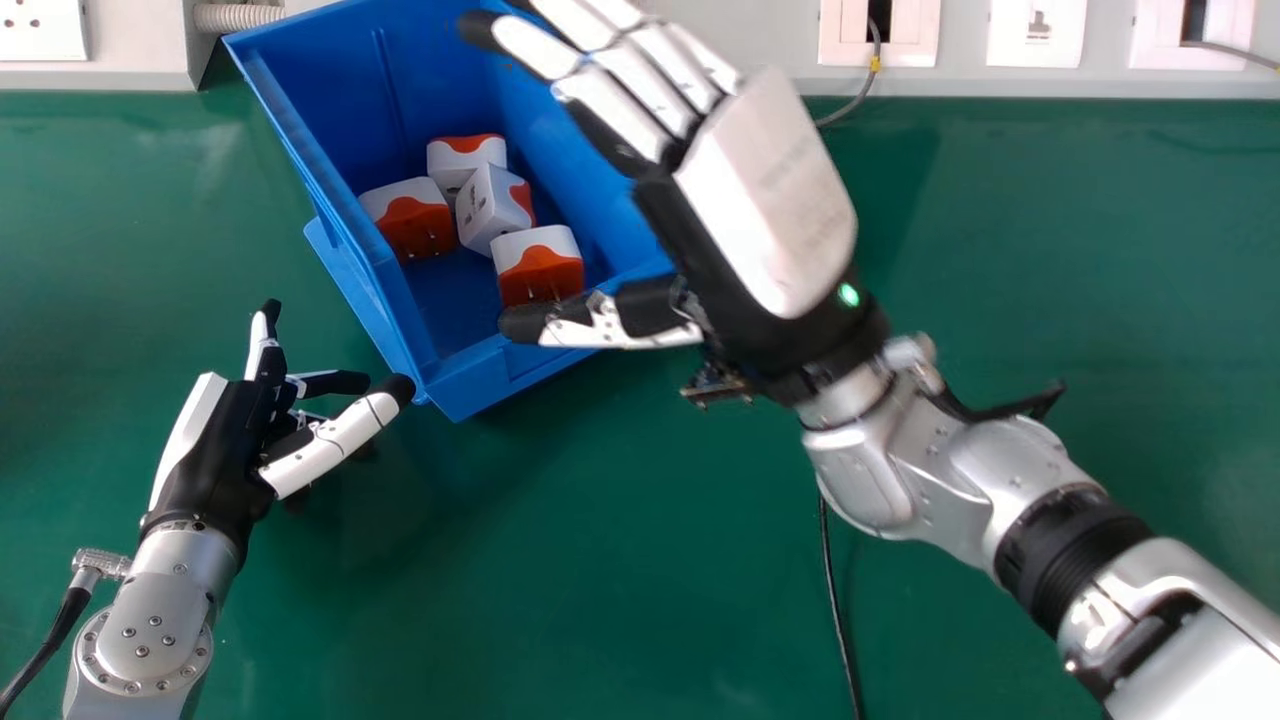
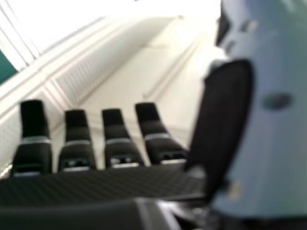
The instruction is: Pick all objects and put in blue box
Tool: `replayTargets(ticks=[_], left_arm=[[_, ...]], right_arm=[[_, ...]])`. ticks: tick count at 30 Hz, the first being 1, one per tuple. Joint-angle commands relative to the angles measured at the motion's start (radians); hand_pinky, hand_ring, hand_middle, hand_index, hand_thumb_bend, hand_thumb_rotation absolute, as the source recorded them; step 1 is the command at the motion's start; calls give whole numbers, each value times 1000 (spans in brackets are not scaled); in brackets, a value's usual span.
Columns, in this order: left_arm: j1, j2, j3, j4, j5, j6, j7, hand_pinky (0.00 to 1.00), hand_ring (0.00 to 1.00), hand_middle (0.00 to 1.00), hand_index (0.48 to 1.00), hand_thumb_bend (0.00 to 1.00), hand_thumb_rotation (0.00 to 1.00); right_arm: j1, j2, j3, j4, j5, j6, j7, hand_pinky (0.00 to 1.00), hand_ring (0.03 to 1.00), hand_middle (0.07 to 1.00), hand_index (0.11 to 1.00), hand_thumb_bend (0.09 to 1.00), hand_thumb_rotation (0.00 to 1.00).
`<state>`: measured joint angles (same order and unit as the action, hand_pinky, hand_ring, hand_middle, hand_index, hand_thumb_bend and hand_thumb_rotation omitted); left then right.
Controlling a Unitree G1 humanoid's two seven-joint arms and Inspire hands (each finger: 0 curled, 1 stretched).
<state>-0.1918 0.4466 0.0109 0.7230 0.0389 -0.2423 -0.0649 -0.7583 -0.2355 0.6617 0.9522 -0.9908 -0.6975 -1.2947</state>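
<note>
Adapters [image 1: 495,208], four of them in white and orange, lay inside the blue box [image 1: 340,70], towards ten o'clock in the head view. Most likely the job was down to drawing the right hand [image 1: 775,190] clear. Its thumb [image 1: 580,334] crossed the view of the box's front rim, next to the nearest adapter; if the hand withdrew too low, that thumb could catch the rim and drag the box over the counter [image 1: 620,600], or nudge the adapter. Its long fingers [image 1: 535,48], reaching towards eleven o'clock over the right wall, could knock that wall if the wrist swung low. The left hand [image 1: 220,460], near nine o'clock with relaxed fingers and nothing held, had its thumb by the box's near corner; a small stray push there could turn the box. I could not tell whether either thumb touched it. The adapters sat to the seven o'clock side of the right hand's long fingers, the nearest one just past twelve o'clock from its thumb tip.

The right hand view showed those fingers [image 2: 115,141] straight, spread and empty, against a pale background.
</note>
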Motion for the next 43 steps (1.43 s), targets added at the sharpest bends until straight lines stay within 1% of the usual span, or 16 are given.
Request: replayTargets(ticks=[1, 4, 7, 9, 13, 17, 19, 22, 27, 30, 33, 36, 38, 41, 43], left_arm=[[71, -42, -62, 70, 50, 76, -58, 564, 649, 771, 836, 766, 545], [70, -40, -64, 73, 51, 72, -57, 563, 649, 771, 837, 765, 545], [68, -38, -64, 77, 50, 70, -60, 561, 649, 769, 837, 764, 545], [68, -39, -64, 79, 50, 69, -59, 560, 650, 768, 837, 764, 545], [78, -40, -62, 67, 45, 68, -57, 558, 651, 767, 837, 766, 545], [75, -42, -62, 72, 45, 71, -56, 557, 652, 767, 837, 768, 546], [78, -42, -62, 69, 45, 71, -56, 557, 651, 768, 837, 768, 546], [82, -42, -60, 62, 40, 75, -59, 556, 650, 769, 836, 769, 547], [84, -39, -63, 53, 44, 81, -61, 560, 650, 773, 836, 771, 548], [86, -40, -61, 48, 41, 85, -62, 561, 650, 771, 836, 771, 548], [90, -40, -58, 44, 37, 86, -62, 561, 650, 770, 836, 771, 549], [89, -39, -57, 46, 39, 83, -59, 561, 651, 770, 836, 772, 549], [90, -37, -56, 45, 37, 84, -60, 559, 651, 770, 836, 772, 549], [89, -30, -53, 42, 36, 88, -64, 557, 652, 770, 836, 771, 549], [89, -25, -52, 38, 35, 94, -66, 557, 652, 770, 836, 771, 549]], right_arm=[[26, -25, -29, 19, 13, -24, -108, 680, 810, 828, 810, 780, 343], [61, -33, -54, 51, 32, -33, -168, 679, 790, 809, 808, 753, 371], [92, -36, -80, 71, 44, -10, -186, 668, 773, 797, 806, 727, 398], [115, -47, -90, 69, 46, 5, -184, 662, 766, 792, 806, 717, 415], [163, -71, -101, 58, 60, -13, -166, 657, 758, 785, 809, 696, 457], [198, -87, -113, 63, 86, -61, -128, 664, 760, 787, 816, 685, 476], [211, -93, -118, 71, 91, -71, -119, 667, 762, 790, 820, 681, 484], [225, -101, -124, 83, 104, -85, -102, 668, 766, 796, 827, 675, 499], [242, -112, -143, 103, 124, -109, -77, 666, 774, 804, 838, 668, 525], [253, -114, -154, 110, 131, -111, -65, 661, 775, 808, 844, 667, 533], [270, -116, -159, 122, 145, -118, -37, 653, 775, 810, 851, 666, 539], [294, -117, -168, 142, 165, -136, 6, 647, 774, 812, 855, 666, 542], [304, -112, -178, 156, 184, -151, 38, 644, 775, 814, 859, 670, 553], [316, -94, -196, 181, 226, -176, 97, 642, 773, 816, 864, 675, 568], [327, -70, -217, 217, 277, -204, 178, 634, 769, 815, 863, 682, 579]])
